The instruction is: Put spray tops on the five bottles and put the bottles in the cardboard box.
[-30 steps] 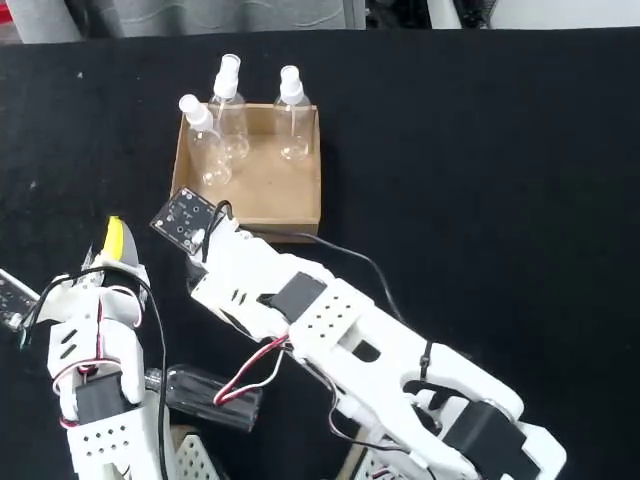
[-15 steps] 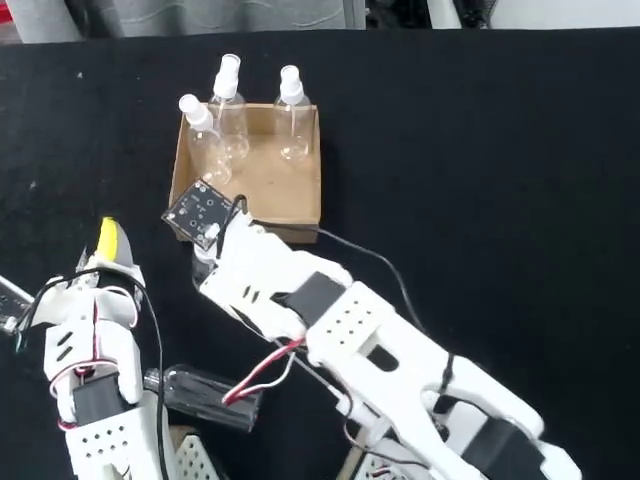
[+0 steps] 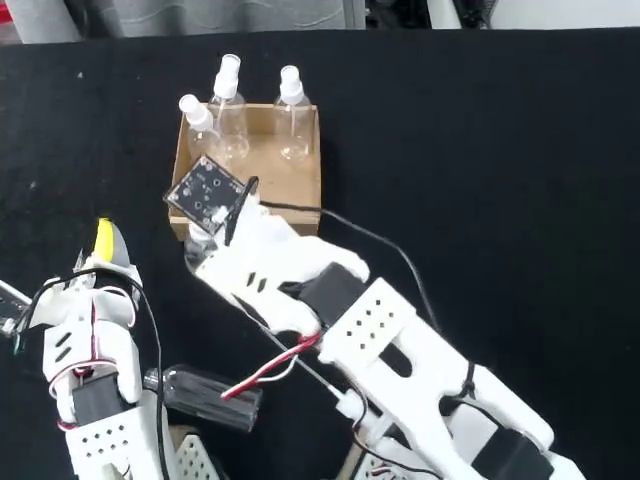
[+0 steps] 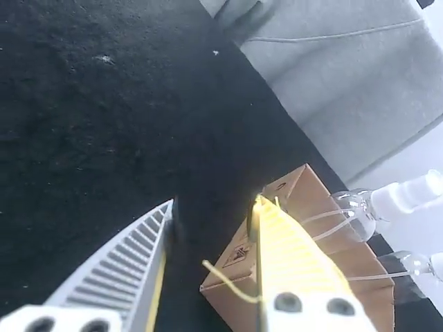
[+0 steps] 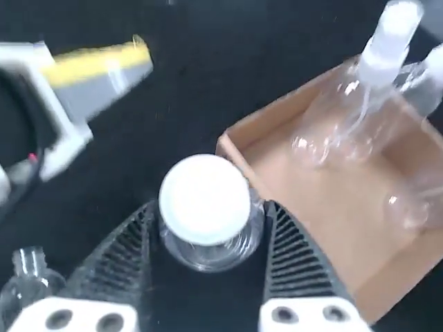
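The cardboard box stands on the black table with three clear bottles in its far half, each with a white spray top. My right gripper is shut on a fourth bottle with a white top, held upright just outside the box's near left corner. In the high view that gripper sits under its camera board. My left gripper is open and holds nothing, left of the box. A topless bottle lies near the arm bases.
The black cloth covers the whole table, with free room to the right of the box. The left gripper stands close beside the held bottle. The topless bottle lies below it. Grey fabric hangs beyond the far edge.
The right arm has moved its bottle only slightly, closer to the box's near left corner. The left arm has barely shifted.
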`<state>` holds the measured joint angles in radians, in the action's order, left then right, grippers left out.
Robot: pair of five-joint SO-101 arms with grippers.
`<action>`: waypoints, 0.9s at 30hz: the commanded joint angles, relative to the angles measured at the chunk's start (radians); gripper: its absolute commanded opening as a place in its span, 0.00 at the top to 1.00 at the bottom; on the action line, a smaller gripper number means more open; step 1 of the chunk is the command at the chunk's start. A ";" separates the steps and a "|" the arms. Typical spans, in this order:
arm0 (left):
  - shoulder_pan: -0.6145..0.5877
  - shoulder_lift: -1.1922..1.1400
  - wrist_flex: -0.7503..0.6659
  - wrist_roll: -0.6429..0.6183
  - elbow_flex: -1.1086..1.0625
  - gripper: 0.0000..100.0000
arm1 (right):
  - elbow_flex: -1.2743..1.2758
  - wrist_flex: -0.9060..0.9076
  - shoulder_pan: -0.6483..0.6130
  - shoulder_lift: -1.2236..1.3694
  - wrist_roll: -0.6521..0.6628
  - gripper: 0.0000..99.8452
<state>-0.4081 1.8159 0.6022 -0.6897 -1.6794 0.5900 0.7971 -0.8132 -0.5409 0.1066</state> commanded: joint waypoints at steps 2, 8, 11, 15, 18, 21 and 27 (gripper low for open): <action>-0.008 0.009 -0.023 -0.006 -0.021 0.84 | -0.153 0.012 0.025 0.019 0.006 0.94; -0.010 0.009 -0.023 -0.006 -0.021 0.84 | -0.285 0.012 0.054 0.134 0.006 0.94; -0.010 0.009 -0.023 -0.006 -0.021 0.84 | -0.343 0.012 0.086 0.196 0.006 0.94; -0.010 0.009 -0.023 -0.006 -0.021 0.84 | -0.406 0.011 0.115 0.271 0.038 0.95; -0.010 0.009 -0.023 -0.006 -0.021 0.84 | -0.444 0.006 0.132 0.318 0.038 0.95; -0.010 0.009 -0.023 -0.006 -0.021 0.84 | -0.472 0.003 0.141 0.364 0.035 0.95; -0.010 0.009 -0.023 -0.005 -0.021 0.84 | -0.539 0.002 0.144 0.456 0.032 0.95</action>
<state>-0.4097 1.8159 0.6022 -0.6897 -1.6794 0.1389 0.8078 -0.6935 -0.0913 0.1343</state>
